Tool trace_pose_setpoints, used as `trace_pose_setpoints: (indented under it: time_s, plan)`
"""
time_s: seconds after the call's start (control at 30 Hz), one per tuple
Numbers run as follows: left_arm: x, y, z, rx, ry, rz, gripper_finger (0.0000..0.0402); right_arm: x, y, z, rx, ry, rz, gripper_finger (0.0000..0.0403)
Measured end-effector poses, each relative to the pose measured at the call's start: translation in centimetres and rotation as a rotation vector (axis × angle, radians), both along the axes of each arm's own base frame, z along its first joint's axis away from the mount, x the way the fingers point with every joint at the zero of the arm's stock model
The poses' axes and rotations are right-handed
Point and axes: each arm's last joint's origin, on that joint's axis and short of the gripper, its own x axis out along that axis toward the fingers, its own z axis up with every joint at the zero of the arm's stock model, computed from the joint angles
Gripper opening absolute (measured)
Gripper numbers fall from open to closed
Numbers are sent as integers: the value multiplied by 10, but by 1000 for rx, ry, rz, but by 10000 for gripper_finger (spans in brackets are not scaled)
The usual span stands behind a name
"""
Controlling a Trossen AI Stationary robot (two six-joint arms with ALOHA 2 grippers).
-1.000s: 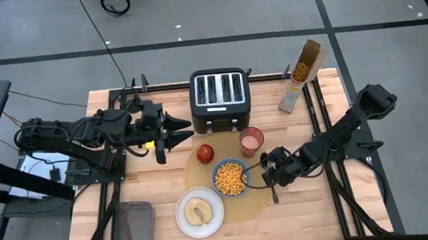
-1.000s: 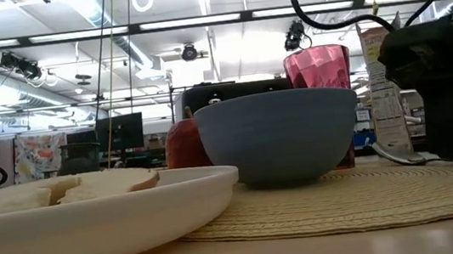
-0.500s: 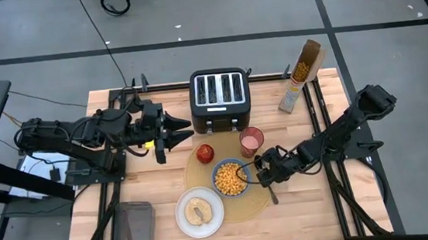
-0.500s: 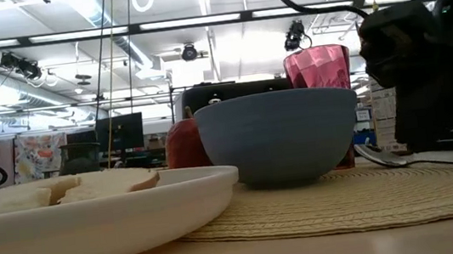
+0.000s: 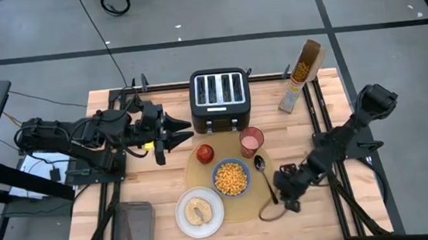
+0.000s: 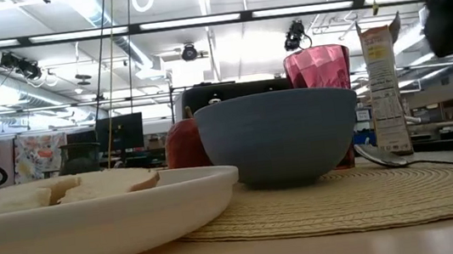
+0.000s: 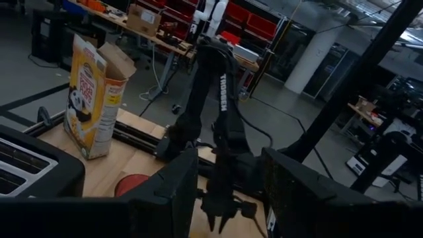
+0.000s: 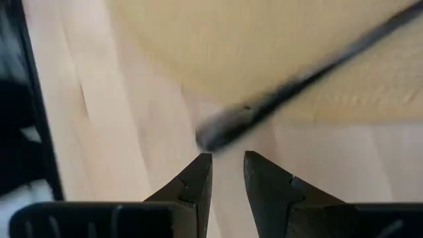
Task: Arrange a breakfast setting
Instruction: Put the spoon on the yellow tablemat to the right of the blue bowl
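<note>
Spoon (image 5: 263,175) lies thin, stiff and slippery on the placemat (image 5: 261,204); my right gripper (image 8: 227,173), slightly apart, holds nothing near its handle.

placemat (image 6: 371,192): woven, rough | bowl (image 6: 279,136): matt | spoon (image 5: 264,176): shiny metal | table (image 5: 119,97): wood planks

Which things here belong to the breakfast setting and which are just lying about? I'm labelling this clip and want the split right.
Setting: tan placemat, blue bowl of cereal, white plate with the bagel, pink cup, red apple, metal spoon beside the bowl.

Lying about: black toaster, open cereal box, grey see-through plastic bin at the table's near left corner.
</note>
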Motion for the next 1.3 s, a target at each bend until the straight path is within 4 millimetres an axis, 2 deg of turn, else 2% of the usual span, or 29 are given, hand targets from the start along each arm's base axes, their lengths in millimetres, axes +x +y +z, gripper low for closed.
trace_pose_setpoints:
  time_s: [0.1, 0.2, 0.43, 0.67, 0.77, 0.97, 1.17, 1.3]
  plan:
    - [0, 0, 0, 0, -1, 0, 172, -8, 5, -5, -96, -3, 106, 97]
    - [0, 0, 0, 0, -2, 0, 172, -8, 7, -12, -172, -16, 187, 97]
    - [0, 0, 2, -5, -23, 0, 172, 7, 17, -18, -224, -85, 315, 97]
    - [0, 0, 4, -8, -40, 0, 172, 31, 29, -5, -211, -171, 334, 97]
    - [0, 0, 4, -8, -43, 0, 172, 26, 25, -8, -223, -79, 335, 97]
    - [0, 0, 4, -2, -43, 0, 172, 19, 27, -5, -236, -63, 383, 96]
    - [0, 0, 5, 0, -45, -1, 172, 27, 35, -19, -253, -111, 484, 89]
    - [0, 0, 5, -10, -54, 0, 172, 33, 38, -18, -253, -154, 507, 87]
